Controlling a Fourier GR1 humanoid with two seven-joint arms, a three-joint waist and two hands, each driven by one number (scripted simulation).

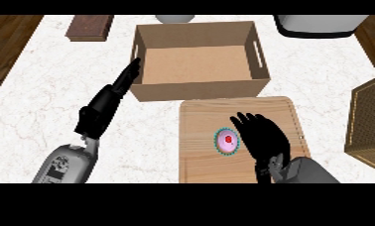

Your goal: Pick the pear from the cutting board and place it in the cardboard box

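Your right robot hand [262, 136], fingers relaxed, sits just right of the pear [227, 141] on the cutting board [212, 121].

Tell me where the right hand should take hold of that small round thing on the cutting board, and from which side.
Grip the small round thing across its middle, from above and from its right. It lies low on the cutting board, so only its top and sides are reachable, and the open right hand already hovers just right of it. I cannot confirm it is a pear.

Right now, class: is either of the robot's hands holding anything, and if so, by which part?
Nothing is held. The right hand hovers open over the cutting board, beside a small round object. The left hand lies straight-fingered outside the cardboard box.
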